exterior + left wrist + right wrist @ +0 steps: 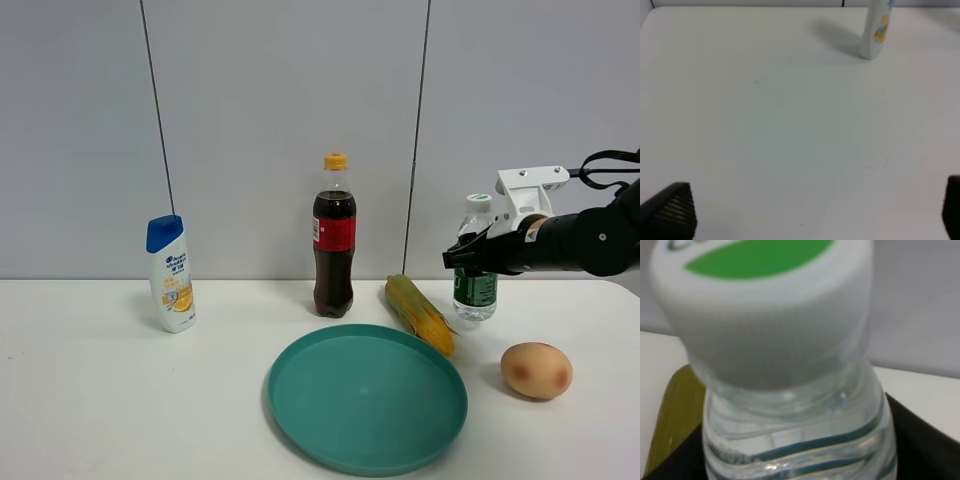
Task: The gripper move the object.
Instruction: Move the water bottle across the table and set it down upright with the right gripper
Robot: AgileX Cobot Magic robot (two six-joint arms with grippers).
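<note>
Standing upright at the right rear of the table [100,400], the bottle [476,290] has its long axis vertical, with the right gripper [465,258] clamped on its shoulder from the right. The left gripper [810,210] is spread, empty and well apart. One each — corn [420,315], egg [536,370], plate [365,400], cola [334,250], shampoo [171,275].

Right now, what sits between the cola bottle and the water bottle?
One corn cob, lying between cola bottle and water bottle, slightly nearer the camera; seen in the exterior high view.

High front camera overlooks table [100,400]; left wrist shares shampoo bottle [171,273], right wrist hugs water bottle [790,435]
</note>
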